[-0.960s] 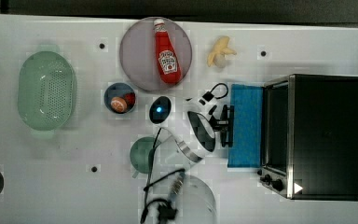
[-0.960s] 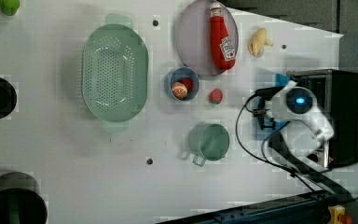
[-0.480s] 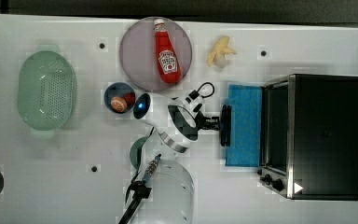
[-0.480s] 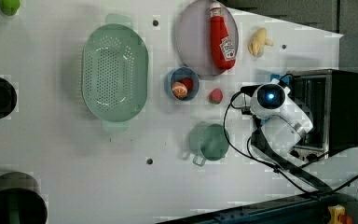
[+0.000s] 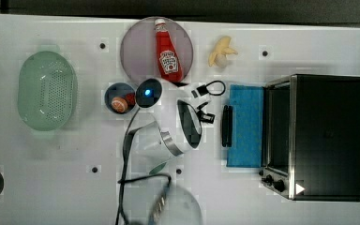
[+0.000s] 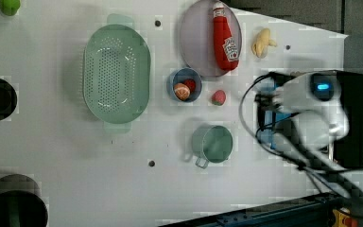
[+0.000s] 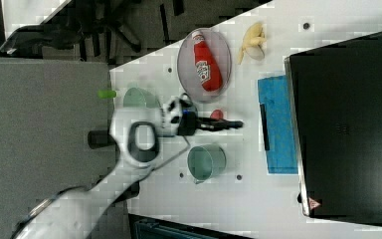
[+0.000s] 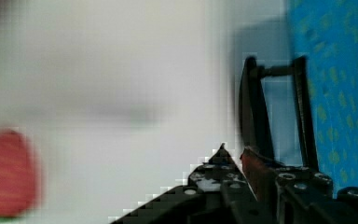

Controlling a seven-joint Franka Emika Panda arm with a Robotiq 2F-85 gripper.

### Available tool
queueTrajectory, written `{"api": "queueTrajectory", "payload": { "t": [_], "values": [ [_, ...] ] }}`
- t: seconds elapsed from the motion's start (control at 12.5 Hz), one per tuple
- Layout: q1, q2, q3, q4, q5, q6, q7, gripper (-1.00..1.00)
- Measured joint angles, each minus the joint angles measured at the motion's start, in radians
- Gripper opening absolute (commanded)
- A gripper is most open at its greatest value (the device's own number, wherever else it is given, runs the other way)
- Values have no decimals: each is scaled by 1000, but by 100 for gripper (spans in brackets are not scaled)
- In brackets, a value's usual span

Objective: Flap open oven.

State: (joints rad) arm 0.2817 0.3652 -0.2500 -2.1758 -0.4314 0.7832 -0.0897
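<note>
The oven (image 5: 328,136) stands at the top view's right, black-topped with a silver frame and knobs at one front corner. Its blue glass door (image 5: 246,126) lies flapped down flat on the table, with the black bar handle (image 5: 226,125) at its free edge. My gripper (image 5: 209,117) hovers just off the handle, on the side away from the oven, and touches nothing. Its jaws stand only slightly apart and hold nothing. In the right view the gripper (image 7: 234,124) points at the handle (image 7: 263,127) across a small gap. The wrist view has the handle (image 8: 251,107) just ahead.
A ketchup bottle (image 5: 168,49) lies on a grey plate (image 5: 136,51), with a banana (image 5: 221,50) beside it. A blue bowl (image 5: 117,98) of fruit, a red strawberry (image 6: 219,97), a green mug (image 6: 212,144) and a green colander (image 5: 47,91) lie behind my arm.
My gripper has drawn back from the door handle, away from the oven, and the arm has swung with it. The door has stayed flat open throughout.
</note>
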Motion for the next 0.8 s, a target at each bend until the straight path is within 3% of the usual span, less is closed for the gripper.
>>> {"api": "queueTrajectory", "payload": {
  "t": [0.48, 0.8],
  "values": [
    [3, -353, -57, 82, 324, -104, 8, -65],
    [-25, -479, -77, 123, 352, -385, 8, -65]
  ]
}}
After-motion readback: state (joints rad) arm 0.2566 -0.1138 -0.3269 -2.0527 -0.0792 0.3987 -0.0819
